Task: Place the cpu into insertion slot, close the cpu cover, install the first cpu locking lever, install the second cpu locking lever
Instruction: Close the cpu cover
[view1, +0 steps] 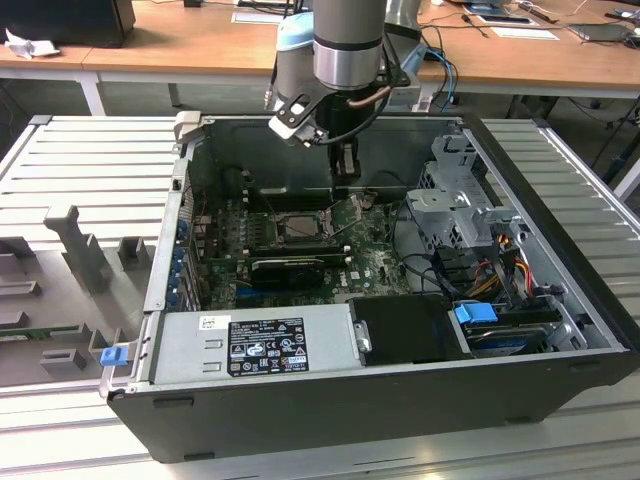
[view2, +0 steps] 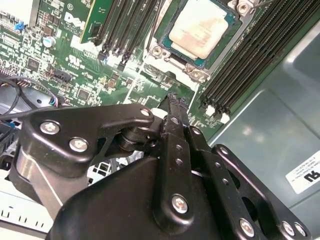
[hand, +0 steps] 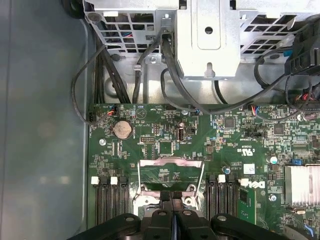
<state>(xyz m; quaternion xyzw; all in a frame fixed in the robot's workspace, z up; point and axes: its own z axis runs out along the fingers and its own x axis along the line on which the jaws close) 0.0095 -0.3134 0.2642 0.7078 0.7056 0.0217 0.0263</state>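
One chip (view2: 197, 32) in socket (view2: 165, 54) | cover (view1: 350, 215) up at its three o'clock, exterior view | tool (view2: 175, 100) pinched narrow, likely for pushing

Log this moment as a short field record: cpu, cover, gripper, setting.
cpu: seated in the insertion slot
cpu cover: raised open, off the cpu
gripper: shut, tips at the cpu cover's edge; contact cannot be told
setting: open computer case on a ribbed grey table
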